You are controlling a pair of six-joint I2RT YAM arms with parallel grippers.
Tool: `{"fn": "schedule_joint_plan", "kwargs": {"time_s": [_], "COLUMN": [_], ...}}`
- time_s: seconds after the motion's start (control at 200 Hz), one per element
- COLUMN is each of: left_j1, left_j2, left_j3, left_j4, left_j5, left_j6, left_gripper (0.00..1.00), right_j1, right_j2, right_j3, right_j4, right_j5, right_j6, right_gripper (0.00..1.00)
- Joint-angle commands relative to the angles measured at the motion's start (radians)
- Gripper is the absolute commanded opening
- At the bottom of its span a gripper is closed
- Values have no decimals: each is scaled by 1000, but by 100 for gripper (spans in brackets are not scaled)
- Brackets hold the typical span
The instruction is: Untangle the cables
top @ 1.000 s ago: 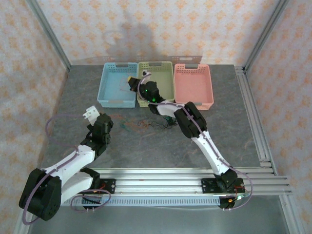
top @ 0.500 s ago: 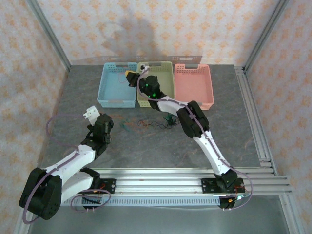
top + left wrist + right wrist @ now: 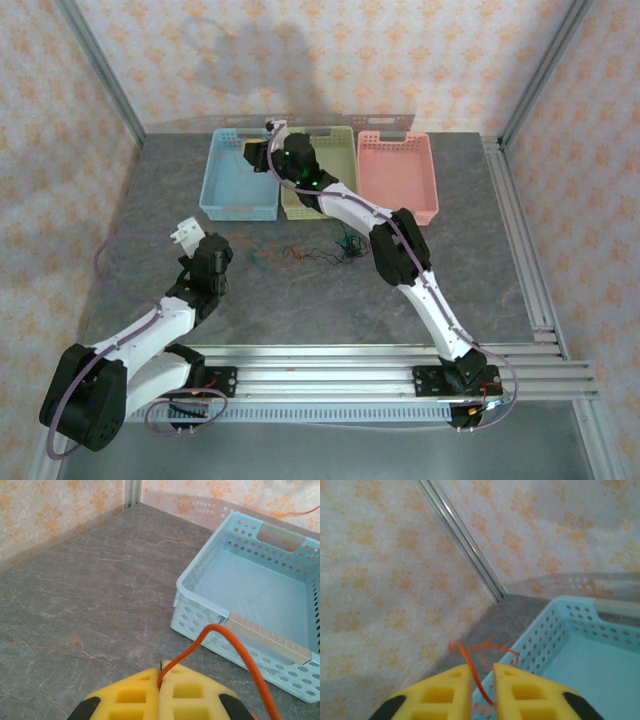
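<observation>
Left arm low on the near-left of the counter [image 3: 480,260]. Its claw [image 3: 183,233] [image 3: 160,672] sits in front of the blue basket [image 3: 240,212] [image 3: 205,555], not touching it.

Left claw: yellow pads pressed together, clamped on an orange cable [image 3: 235,645]. The cable rises out of the seam between the pads, arches over and drops off to the lower right.

Right arm stretched far across the counter. Its claw [image 3: 258,155] [image 3: 482,672] is raised above the far right corner of the blue basket [image 3: 545,630], next to the green basket [image 3: 320,131]. The pink basket [image 3: 398,137] stands on the other side of the green one, all three in a row at the far edge.

Right claw: pads parted with a clear gap, so it is slightly open. A thin orange strand [image 3: 469,661] runs through that gap, narrower than it. The strand curls into loose loops just beyond the fingertips.

Most of the cables [image 3: 315,252] lie as a small dark and reddish tangle on the counter in front of the green basket, between the two arms. A green strand [image 3: 257,258] lies just left of the tangle.
</observation>
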Motion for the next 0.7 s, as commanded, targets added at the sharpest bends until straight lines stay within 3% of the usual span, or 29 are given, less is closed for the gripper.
{"fn": "schedule_joint_plan", "kwargs": {"time_s": [0.0,0.1,0.22,0.475,0.696], "left_j1": [9,9,10,10,10], "left_j2": [6,9,9,12,15], "left_j3": [18,18,21,21,22], "left_j4": [-9,-9,-9,-9,-9], "left_j5": [-11,-9,-9,-7,-5], "left_j6": [-8,-8,-8,-9,-8], "left_gripper": [0,0,0,0,0], "right_j1": [9,17,17,0,-89], "right_j2": [9,4,-77,-188,-327], "right_j3": [115,133,13,-8,-247], "right_j4": [-275,-394,-343,-610,-496], "right_j5": [33,83,134,188,125], "right_j6": [-131,-222,-278,-486,-510], "right_gripper": [33,51,58,56,42]}}
